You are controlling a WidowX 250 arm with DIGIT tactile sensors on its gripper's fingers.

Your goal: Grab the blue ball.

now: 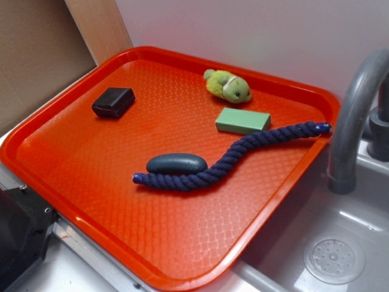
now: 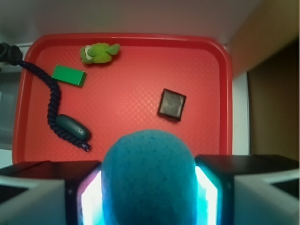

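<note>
Wrist view: hand (image 2: pixel 148 192) clamped on the blue ball (image 2: pixel 148 176), at 6 o'clock, raised above the red tray (image 2: pixel 225 93). Black block (image 2: pixel 171 104) at 1 o'clock; rope (image 2: pixel 52 101) at 10.

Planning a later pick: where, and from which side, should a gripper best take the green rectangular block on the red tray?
From above, across its two long flat sides at mid-length. The green rectangular block lies flat, and these sides are parallel and free; the navy braided rope passes near one short end. The gripper is shut on the light-blue ball now.
</note>
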